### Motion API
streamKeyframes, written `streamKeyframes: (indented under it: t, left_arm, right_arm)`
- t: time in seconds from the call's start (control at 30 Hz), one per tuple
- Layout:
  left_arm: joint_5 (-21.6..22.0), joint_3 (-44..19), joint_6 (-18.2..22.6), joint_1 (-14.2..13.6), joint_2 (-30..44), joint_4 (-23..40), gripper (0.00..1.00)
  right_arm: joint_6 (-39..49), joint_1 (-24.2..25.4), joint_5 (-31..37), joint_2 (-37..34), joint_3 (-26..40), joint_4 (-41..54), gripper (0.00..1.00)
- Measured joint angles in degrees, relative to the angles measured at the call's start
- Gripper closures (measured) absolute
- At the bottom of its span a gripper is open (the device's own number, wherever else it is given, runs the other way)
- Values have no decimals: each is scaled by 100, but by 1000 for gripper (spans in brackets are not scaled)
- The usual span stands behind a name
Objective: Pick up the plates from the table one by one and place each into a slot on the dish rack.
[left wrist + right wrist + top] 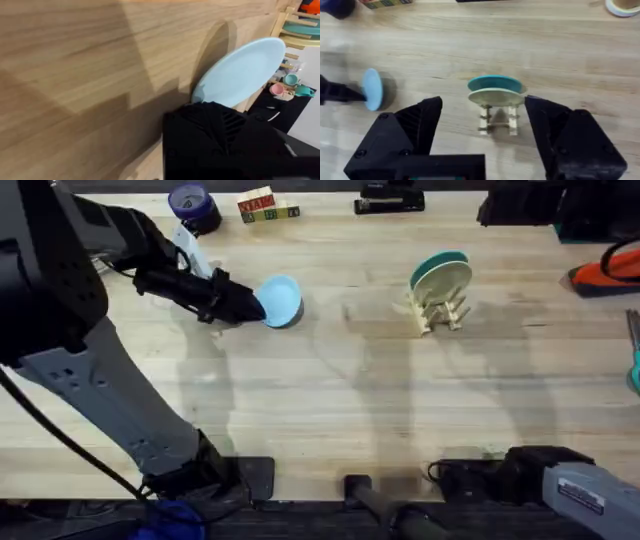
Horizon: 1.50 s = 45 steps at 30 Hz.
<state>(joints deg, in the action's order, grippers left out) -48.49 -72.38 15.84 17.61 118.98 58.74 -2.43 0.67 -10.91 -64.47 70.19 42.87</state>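
Overhead view first: three plates in all on this table (330,400), and two of them are already racked. The teal plate (447,260) and the cream plate (441,278) stand upright, one just behind the other, in the slots of the single dish rack (437,314) at the far right of centre.

The third one, the light blue plate (281,301), is just left of centre, well apart from the rack. The left gripper (250,305) is clamped on its edge, black fingers closed on the rim, and the plate is tipped up on edge rather than lying flat, a soft shadow beneath it on the planks.

Left wrist view confirms it: the pale blue disc juts out from the black fingers (220,135) at a slant above the wood grain.

Up near the far right corner, the right gripper (484,131) hangs with its two fingers spread wide, nothing between them, looking straight at the rack with its two plates.

Along the far edge sit one dark blue tape roll (192,204) and one little stack of blocks (262,206).
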Motion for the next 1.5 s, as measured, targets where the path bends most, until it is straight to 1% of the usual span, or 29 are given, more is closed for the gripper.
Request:
streamKeyframes:
  t: [0.27, 0.3, 0.4, 0.6, 0.9, 1.03, 1.27, 1.5]
  left_arm:
    - [0, 0, -14, 0, 0, -3, 959]
    - [4, 0, -24, 0, 0, -4, 958]
    - [4, 0, -39, 0, 0, -4, 958]
    - [4, 0, -42, 0, 0, -4, 959]
    - [4, 0, -44, 0, 0, -4, 958]
    - [4, 0, -44, 0, 0, -4, 959]
    - [4, 0, -44, 0, 0, -4, 958]
    - [4, 0, -44, 0, 0, -4, 958]
  right_arm:
    - [-130, -22, -757, -54, 8, -48, 7]
    - [-168, -221, -937, -208, 18, -59, 7]
    - [-187, -596, -1037, -417, 18, -115, 7]
    - [-433, -1273, -1139, -804, 18, -395, 7]
    - [-1414, -1892, -1137, -1591, 18, -731, 8]
    - [-1627, -2194, -1137, -1917, 18, -916, 7]
    - [-1736, -2649, -1137, -2166, 18, -1553, 7]
    - [-1772, -2879, -1139, -2190, 18, -1671, 7]
